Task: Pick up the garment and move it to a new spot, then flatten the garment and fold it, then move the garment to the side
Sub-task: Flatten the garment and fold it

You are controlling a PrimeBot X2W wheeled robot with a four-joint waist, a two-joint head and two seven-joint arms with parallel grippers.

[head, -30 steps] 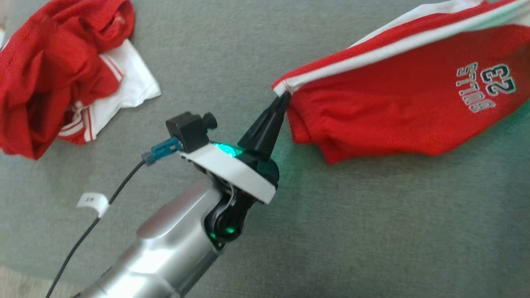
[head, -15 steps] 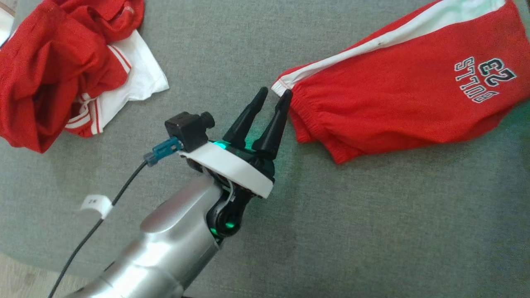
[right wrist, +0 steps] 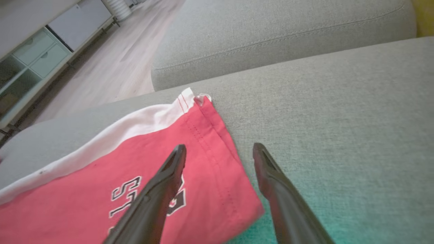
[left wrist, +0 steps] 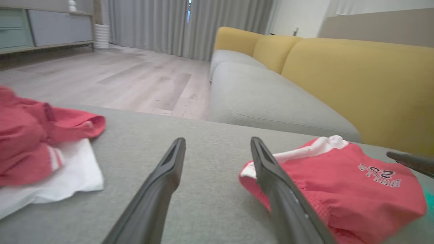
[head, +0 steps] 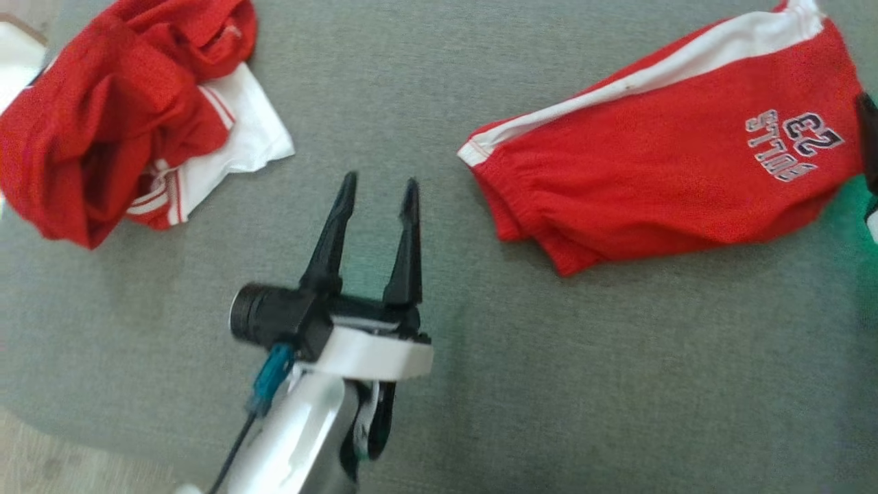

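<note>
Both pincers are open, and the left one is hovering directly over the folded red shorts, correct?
No. The left pincer is open but over bare cushion beside the shorts, apart from them, as the head view shows. The right pincer is open too.

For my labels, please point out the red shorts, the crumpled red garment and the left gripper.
red shorts (head: 658, 171), head view, on the red cloth near its middle.
crumpled red garment (head: 103, 130), head view, on a red fold.
left gripper (head: 381, 181), head view, midway between the tips of its jaws.
</note>
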